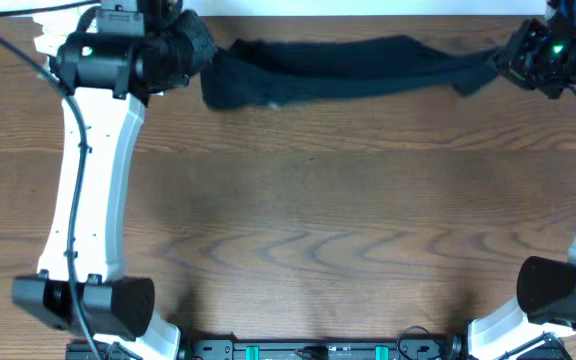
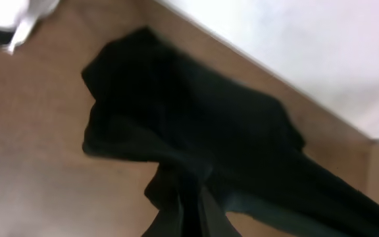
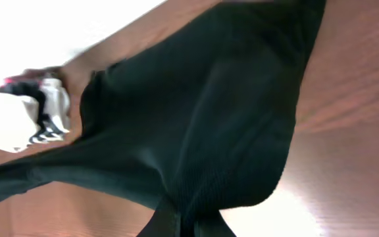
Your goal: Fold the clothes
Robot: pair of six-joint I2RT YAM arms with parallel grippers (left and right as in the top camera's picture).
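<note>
The clothes, one black shirt, hang stretched in a long sagging band along the far edge of the table. My left gripper is shut on the shirt's left end, where the cloth bunches into a thick fold. My right gripper is shut on its right end. In the left wrist view the black shirt spreads out from the left gripper at the bottom edge. Seen from the right wrist, the shirt fans up from the right gripper, its fingers buried in cloth.
The wooden table lies bare in front of the shirt. Its far edge runs just behind the cloth, with a white surface beyond. The arm bases stand at the front corners. A white thing with black marks shows in the right wrist view.
</note>
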